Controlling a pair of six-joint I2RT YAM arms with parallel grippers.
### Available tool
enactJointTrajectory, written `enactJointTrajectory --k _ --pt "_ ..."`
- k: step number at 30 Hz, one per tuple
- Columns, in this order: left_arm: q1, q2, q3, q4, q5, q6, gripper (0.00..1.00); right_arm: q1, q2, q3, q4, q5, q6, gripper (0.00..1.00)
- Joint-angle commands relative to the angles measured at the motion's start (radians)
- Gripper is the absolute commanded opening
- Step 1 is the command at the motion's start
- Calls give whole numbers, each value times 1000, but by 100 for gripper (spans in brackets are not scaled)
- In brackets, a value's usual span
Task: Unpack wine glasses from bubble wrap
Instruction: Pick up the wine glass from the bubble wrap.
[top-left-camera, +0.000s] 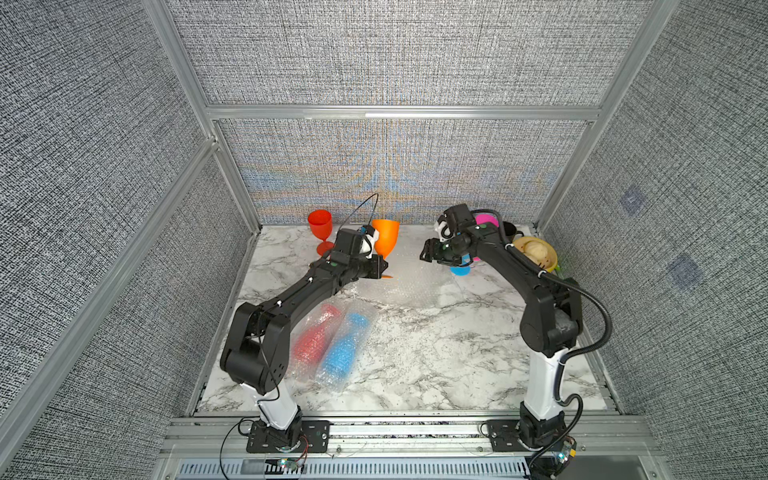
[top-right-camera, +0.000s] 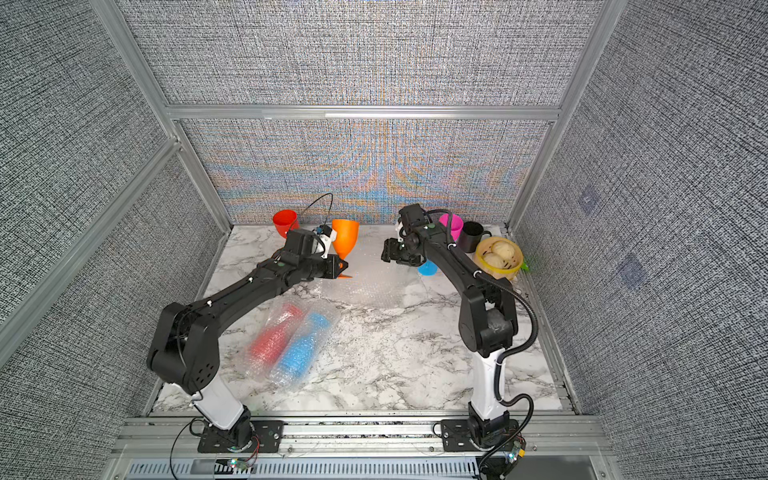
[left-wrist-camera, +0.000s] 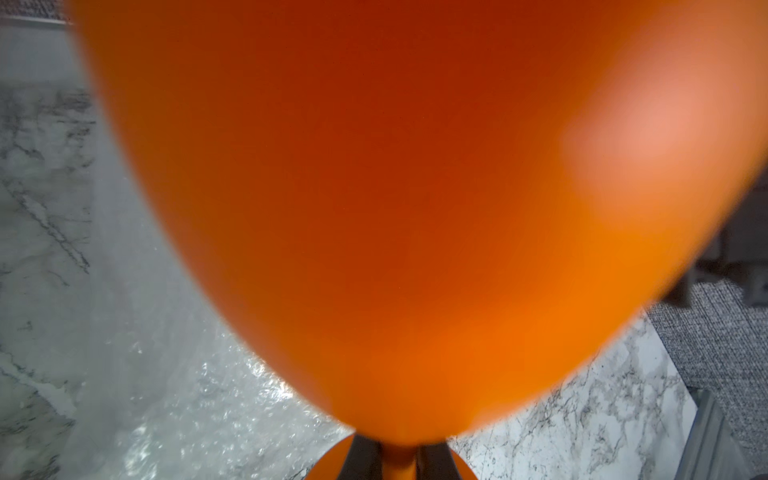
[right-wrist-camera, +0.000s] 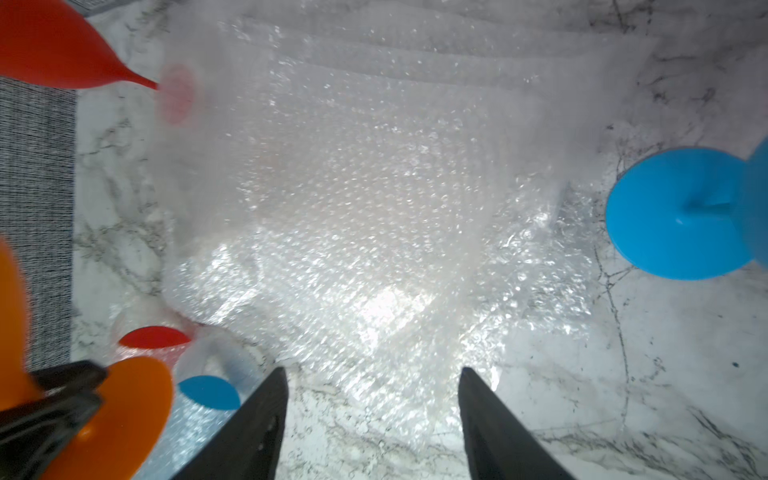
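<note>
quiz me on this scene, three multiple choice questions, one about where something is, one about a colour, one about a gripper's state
1. Where are the wrapped red goblet and wrapped blue goblet?
A) lying on the table beside the left arm
B) standing upright at the far edge
C) hanging in the air

2. What colour goblet does the left gripper hold?
A) pink
B) orange
C) blue

3. How is the right gripper?
A) shut, empty
B) shut on a goblet
C) open, empty

Answers:
1 A, both top views show them lying side by side there.
2 B, the left wrist view shows the stem of the orange goblet between its fingers.
3 C, the right wrist view shows its fingers apart above the flat bubble wrap.
</note>
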Motion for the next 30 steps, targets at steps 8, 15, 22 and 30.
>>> enactJointTrajectory --k 8,15,22,30 --pt "-29 -130 -279 549 100 440 3 -11 -227 38 -48 -102 38 63" --pt "-36 -122 -393 712 79 567 1 -16 -313 14 -55 -223 16 56" --pt "-38 -109 -423 830 83 578 0 -14 -277 30 -105 -396 -25 51" --pt "-38 -107 -417 828 93 578 0 13 -230 66 -134 -421 -44 48"
